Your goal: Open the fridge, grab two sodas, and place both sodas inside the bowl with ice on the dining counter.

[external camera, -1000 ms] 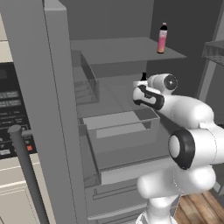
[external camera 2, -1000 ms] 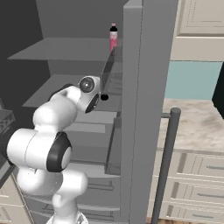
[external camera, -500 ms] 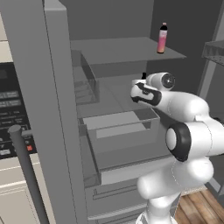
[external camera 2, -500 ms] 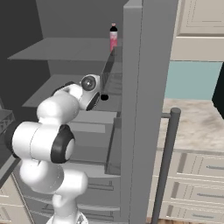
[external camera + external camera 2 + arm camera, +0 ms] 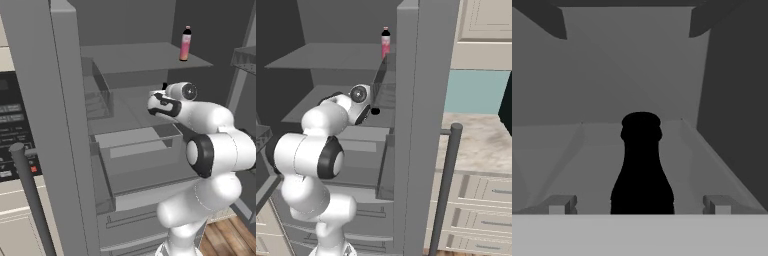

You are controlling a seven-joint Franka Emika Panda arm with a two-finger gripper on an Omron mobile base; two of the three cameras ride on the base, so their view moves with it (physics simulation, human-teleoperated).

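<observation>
Two sodas remain in the fridge [image 5: 60, 100]: the pink soda [image 5: 185, 44] on its top shelf, the dark soda [image 5: 642, 167] one shelf lower, upright between the spread jaws of the gripper [image 5: 639, 204], seemingly untouched. An off-centre closing could tip it.

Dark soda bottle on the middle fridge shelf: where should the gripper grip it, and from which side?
Grip the dark bottle on its wide lower body, not the narrow neck, coming level from the open fridge front. It stands upright, centred between the open gripper's fingertips in the hand view, so closing there likely holds it squarely.
</observation>
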